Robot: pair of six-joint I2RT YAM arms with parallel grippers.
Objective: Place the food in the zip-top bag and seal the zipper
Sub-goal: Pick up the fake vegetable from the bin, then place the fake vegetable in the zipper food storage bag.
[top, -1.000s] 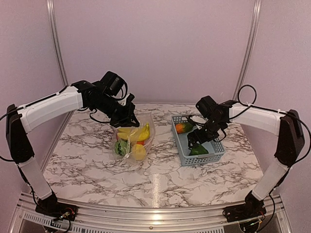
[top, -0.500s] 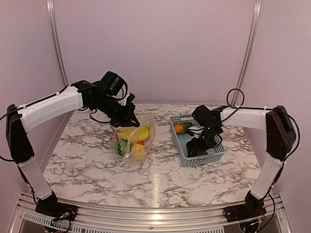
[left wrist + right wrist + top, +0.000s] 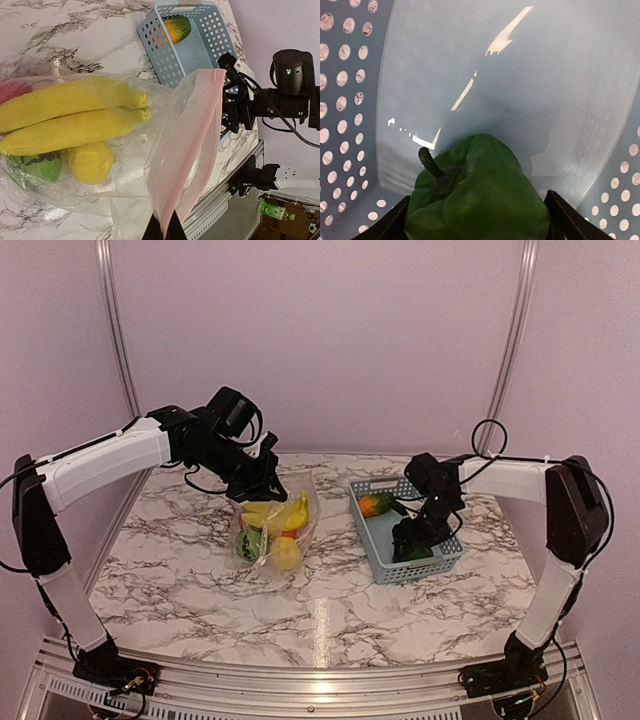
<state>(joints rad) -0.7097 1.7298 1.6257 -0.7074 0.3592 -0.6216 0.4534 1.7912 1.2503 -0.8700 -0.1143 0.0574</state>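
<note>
The zip-top bag (image 3: pixel 272 532) lies at the table's middle with yellow bananas (image 3: pixel 70 115), a lemon (image 3: pixel 90 161), a striped green melon (image 3: pixel 35 167) and a red apple (image 3: pixel 12 90) inside. My left gripper (image 3: pixel 163 232) is shut on the bag's mouth edge and holds the pinkish zipper (image 3: pixel 195 145) lifted. My right gripper (image 3: pixel 477 220) is down inside the grey-blue basket (image 3: pixel 405 575). Its fingers (image 3: pixel 565 220) stand wide on either side of the green pepper (image 3: pixel 480 195), which is gripped between them. An orange-and-green fruit (image 3: pixel 376 503) lies at the basket's far end.
The basket's holed walls (image 3: pixel 340 90) rise close on both sides of my right gripper. The right arm (image 3: pixel 290 95) shows beyond the basket in the left wrist view. The marble table (image 3: pixel 200 590) ends at a metal rail in front.
My right gripper has dropped lower into the basket over the green pepper, and its fingers have drawn in a little. The left arm and the bag have stayed still.
</note>
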